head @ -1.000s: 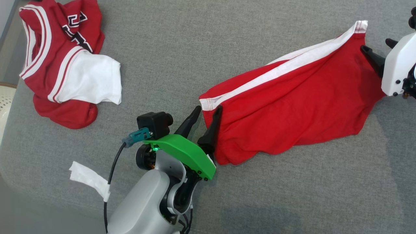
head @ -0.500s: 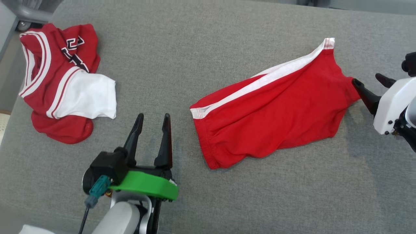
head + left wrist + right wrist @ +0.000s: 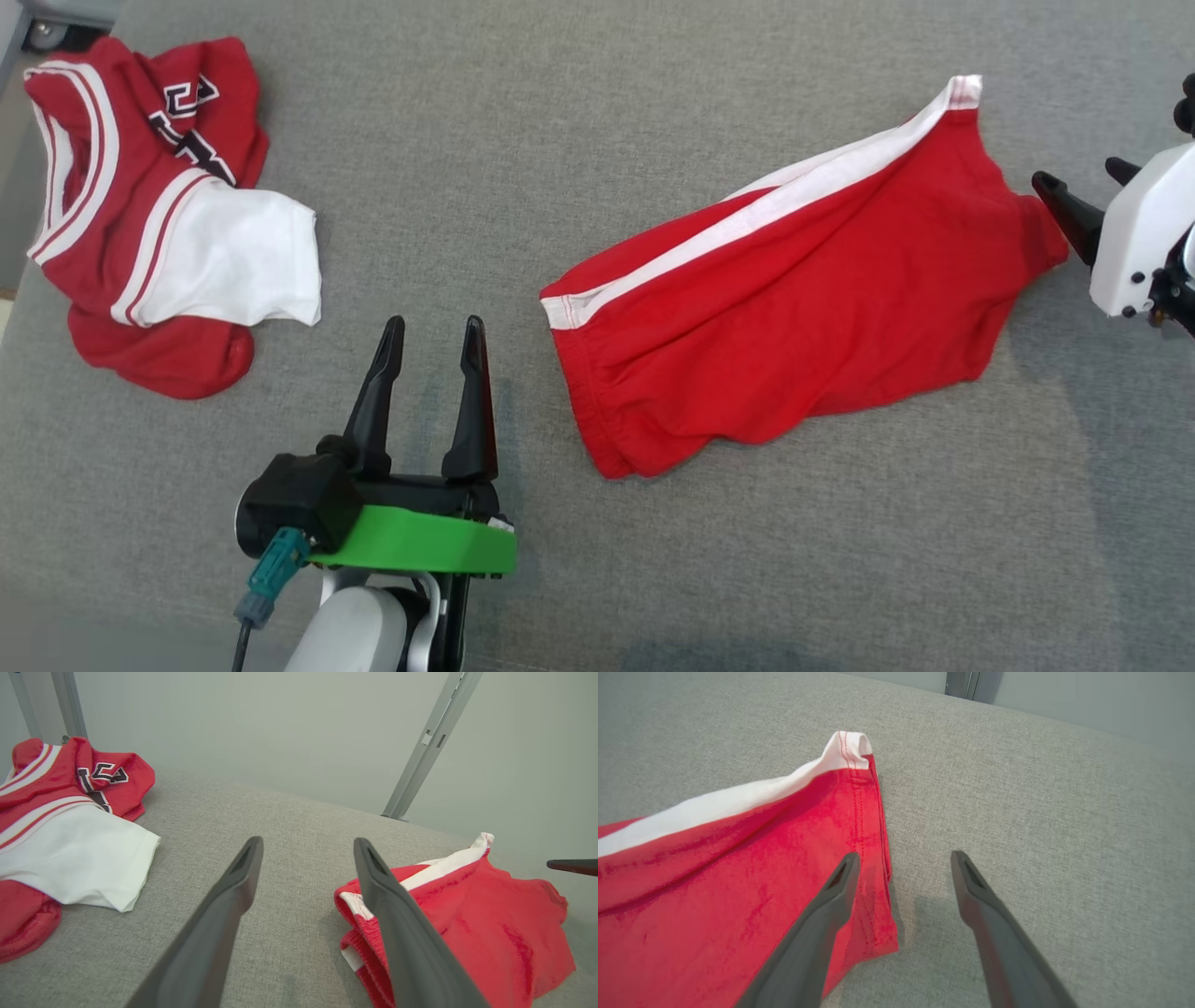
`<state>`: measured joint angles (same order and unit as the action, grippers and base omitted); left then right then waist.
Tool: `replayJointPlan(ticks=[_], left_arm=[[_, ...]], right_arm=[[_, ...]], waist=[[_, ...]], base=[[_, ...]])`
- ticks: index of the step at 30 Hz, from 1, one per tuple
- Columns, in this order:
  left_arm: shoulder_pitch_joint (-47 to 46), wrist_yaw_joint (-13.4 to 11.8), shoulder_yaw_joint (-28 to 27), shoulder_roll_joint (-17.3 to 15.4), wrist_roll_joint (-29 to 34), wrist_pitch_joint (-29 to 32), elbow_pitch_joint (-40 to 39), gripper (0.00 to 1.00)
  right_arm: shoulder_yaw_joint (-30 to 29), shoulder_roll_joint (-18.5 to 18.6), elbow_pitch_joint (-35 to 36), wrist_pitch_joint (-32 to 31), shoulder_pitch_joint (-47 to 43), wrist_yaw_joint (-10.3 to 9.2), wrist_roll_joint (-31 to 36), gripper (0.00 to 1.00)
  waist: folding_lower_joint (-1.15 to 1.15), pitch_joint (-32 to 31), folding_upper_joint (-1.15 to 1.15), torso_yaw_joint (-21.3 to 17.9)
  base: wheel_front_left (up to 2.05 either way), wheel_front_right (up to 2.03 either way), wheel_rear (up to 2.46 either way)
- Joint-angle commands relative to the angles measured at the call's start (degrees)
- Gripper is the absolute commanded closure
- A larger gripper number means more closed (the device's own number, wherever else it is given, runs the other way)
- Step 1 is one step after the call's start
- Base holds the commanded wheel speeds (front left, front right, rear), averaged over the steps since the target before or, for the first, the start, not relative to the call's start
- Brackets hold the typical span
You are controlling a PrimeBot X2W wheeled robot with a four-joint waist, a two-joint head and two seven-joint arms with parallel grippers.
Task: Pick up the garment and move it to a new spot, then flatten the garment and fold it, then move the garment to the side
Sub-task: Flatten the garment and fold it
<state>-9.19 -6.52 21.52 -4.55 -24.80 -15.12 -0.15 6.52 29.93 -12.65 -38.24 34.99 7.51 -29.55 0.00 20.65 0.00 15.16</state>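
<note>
Right, head view: red shorts (image 3: 784, 299) lie spread on grey cushion (image 3: 560, 112), long axis 8-to-2 o'clock, wrinkled. At 7 o'clock, left gripper (image 3: 434, 322): fingers wide, empty, near waistband but apart. At 3 o'clock, right gripper (image 3: 1078, 173): fingers apart, empty, tip near leg end. Crumpled jersey (image 3: 140, 215) at 10 o'clock, well apart.

Left wrist view: waistband (image 3: 351, 903) at 4 o'clock, no contact.

Right wrist view: leg hem (image 3: 871, 812) at 10 o'clock, one finger over cloth, contact unclear, nothing pinched.

Judgement: relocation done, flatten step in hand. Next: pinch leg end with right gripper alone, pull right, then fold.
</note>
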Motion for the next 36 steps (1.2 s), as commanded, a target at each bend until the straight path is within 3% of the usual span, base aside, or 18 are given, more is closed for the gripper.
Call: replayJointPlan(ticks=[1,8,12,13,14,19,27,36], left_arm=[[-1.1,0.6,-0.7,0.5,0.6,0.0,0.3,0.0],[-1.0,2.9,-1.9,1.6,1.5,0.0,2.2,0.0],[-0.5,2.4,-2.2,1.6,0.6,0.0,2.3,0.0],[-0.2,2.4,-2.3,1.6,0.5,0.0,2.3,0.0],[0.0,2.5,-2.3,1.6,0.5,0.0,2.4,0.0],[2.2,3.0,-3.0,1.6,1.3,0.0,3.5,0.0],[6.2,4.4,-4.1,1.6,3.2,0.0,5.3,0.0],[7.7,6.3,-5.2,1.6,5.4,0.0,6.2,0.0]], right_arm=[[-0.5,-0.7,-1.0,-0.6,1.4,-0.04,1.2,0.0],[-2.7,-4.0,-6.4,-2.6,2.6,-0.04,4.7,0.0],[-3.0,-5.6,-8.4,-3.3,0.9,-0.02,4.9,0.0],[-2.6,-5.8,-8.4,-3.8,0.3,-0.01,4.2,0.61],[-2.3,-6.1,-8.4,-4.1,-0.2,-0.01,3.2,1.0],[-1.6,-6.3,-6.8,-4.6,-3.5,-0.03,-1.5,1.0],[-6.2,-7.1,-1.8,-3.8,-7.0,-0.05,-9.0,1.0],[-17.1,-9.8,-2.4,-3.8,-13.4,-0.03,-9.3,1.0]], waist=[[0.0,4.4,0.0,3.9],[0.0,5.0,0.0,5.6],[0.0,4.2,0.0,5.1],[0.0,3.8,0.0,4.7],[0.0,3.4,0.0,4.2],[0.0,-0.2,0.0,0.1],[0.0,-6.2,0.0,-7.2],[0.0,-7.0,0.0,-8.5]], base=[[0.0,0.0,0.0],[0.0,0.0,0.0],[0.0,0.0,0.0],[0.0,0.0,0.0],[0.0,0.0,0.0],[0.0,0.0,0.0],[0.0,0.0,0.0],[0.0,0.0,0.0]])
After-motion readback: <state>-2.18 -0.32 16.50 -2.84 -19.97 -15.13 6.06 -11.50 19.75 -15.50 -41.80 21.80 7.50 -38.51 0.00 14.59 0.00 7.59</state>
